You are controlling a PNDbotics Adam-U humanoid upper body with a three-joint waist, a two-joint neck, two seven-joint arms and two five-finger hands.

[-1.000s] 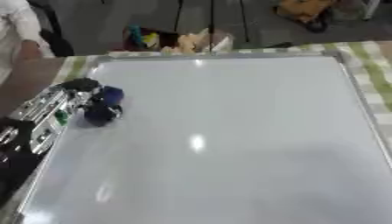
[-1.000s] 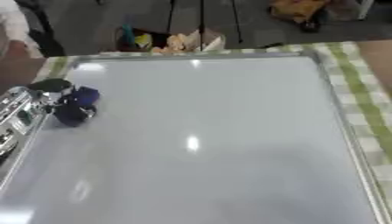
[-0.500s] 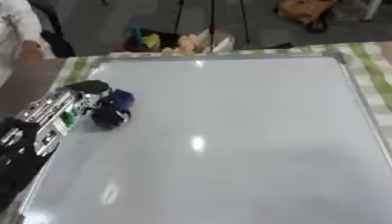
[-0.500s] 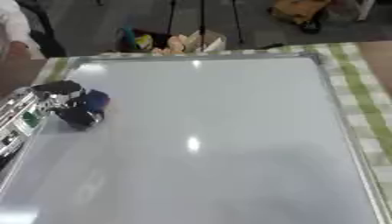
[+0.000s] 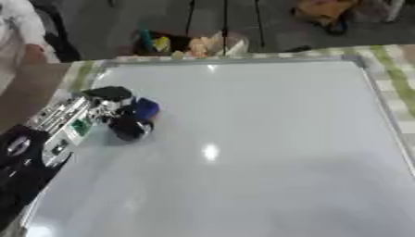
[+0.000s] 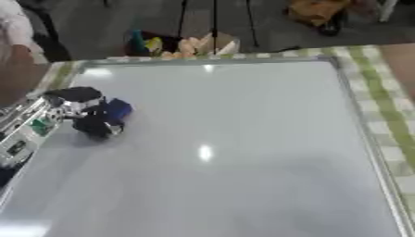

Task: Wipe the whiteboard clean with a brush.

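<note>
The whiteboard (image 5: 259, 139) fills most of both views, lying flat with a silver frame and a bright glare spot near its middle. I see no marks on its surface. My left hand (image 5: 122, 115) comes in from the left edge and rests on the board's left part, fingers curled round a small blue brush (image 5: 146, 109). The brush is pressed to the board, with its lower part hidden by my dark fingers. My right hand shows in neither view.
A green checked cloth (image 6: 381, 83) lies under the board and shows along its right and far edges. Beyond the far edge stand a bag with coloured items (image 5: 186, 45) and an orange object (image 5: 320, 10) on the floor. A person's sleeve (image 5: 16, 28) is at upper left.
My left hand with the brush has slid to the right and slightly toward the board's middle. The rest of the picture has not shifted.
</note>
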